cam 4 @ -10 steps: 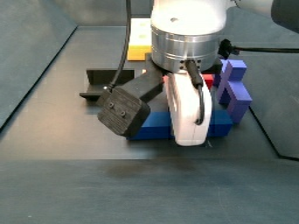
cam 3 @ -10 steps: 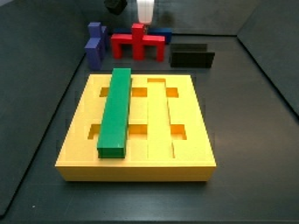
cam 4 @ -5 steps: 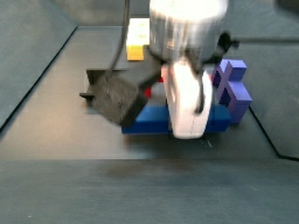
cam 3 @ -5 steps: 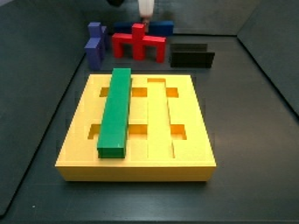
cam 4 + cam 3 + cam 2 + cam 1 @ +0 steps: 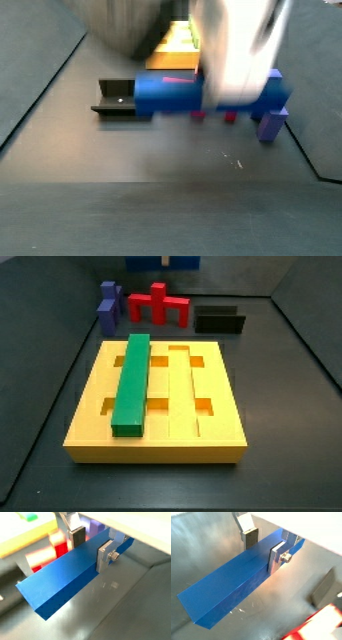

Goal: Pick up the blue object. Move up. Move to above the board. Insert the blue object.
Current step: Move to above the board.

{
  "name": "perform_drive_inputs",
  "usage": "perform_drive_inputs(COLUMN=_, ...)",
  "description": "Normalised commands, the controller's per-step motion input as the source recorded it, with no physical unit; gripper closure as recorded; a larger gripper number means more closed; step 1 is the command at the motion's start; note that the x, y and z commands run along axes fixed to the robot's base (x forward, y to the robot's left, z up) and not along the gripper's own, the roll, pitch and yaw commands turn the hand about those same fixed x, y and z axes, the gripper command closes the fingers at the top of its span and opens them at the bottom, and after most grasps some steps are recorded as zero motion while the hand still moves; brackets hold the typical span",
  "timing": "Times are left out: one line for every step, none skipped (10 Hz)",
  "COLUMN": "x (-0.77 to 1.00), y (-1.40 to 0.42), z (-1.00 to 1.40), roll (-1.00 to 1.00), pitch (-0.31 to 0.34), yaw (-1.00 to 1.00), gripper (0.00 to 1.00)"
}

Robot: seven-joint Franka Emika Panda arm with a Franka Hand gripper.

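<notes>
Since the earlier frames the arm has risen, carrying the blue object point(image 5: 201, 93) clear of the worktop point(image 5: 160, 190); in a side view only its lower edge point(image 5: 163, 262) now shows at the top of the frame, where previously the arm stood behind the red piece point(image 5: 159, 305). In both wrist views the pincer point(image 5: 262, 543) is closed on the blue object point(image 5: 73, 572), one silver finger point(image 5: 278, 556) pressed to its near face and the other finger point(image 5: 75, 533) to its far face, gripping near the middle so that the bar extends to both sides of the fingers. The bar hangs level above the dark floor, blurred by motion in a side view. The board point(image 5: 158, 402) lies well apart in the foreground, a green bar point(image 5: 132, 382) seated in its left groove. The fixture point(image 5: 219, 318) stands beside the red piece, and a purple piece point(image 5: 108, 303) stands at its other side.
</notes>
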Motion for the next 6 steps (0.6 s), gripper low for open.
perform_drive_inputs(x=-0.01, y=-0.01, z=1.40, roll=0.03, pitch=0.029, yaw=0.01, gripper=1.00)
perform_drive_inputs(x=0.01, y=0.00, z=1.40, roll=-0.01, pitch=0.050, yaw=0.00, gripper=1.00)
perform_drive_inputs(x=0.01, y=0.01, z=1.40, roll=-0.01, pitch=0.079, yaw=0.00, gripper=1.00)
perform_drive_inputs(x=0.01, y=-0.01, z=0.82, roll=0.00, pitch=0.086, yaw=0.01, gripper=1.00)
perform_drive_inputs(x=0.03, y=0.00, z=0.55, roll=-0.01, pitch=0.073, yaw=0.00, gripper=1.00)
perform_drive_inputs(x=0.04, y=0.01, z=0.23, roll=0.00, pitch=0.082, yaw=0.00, gripper=1.00)
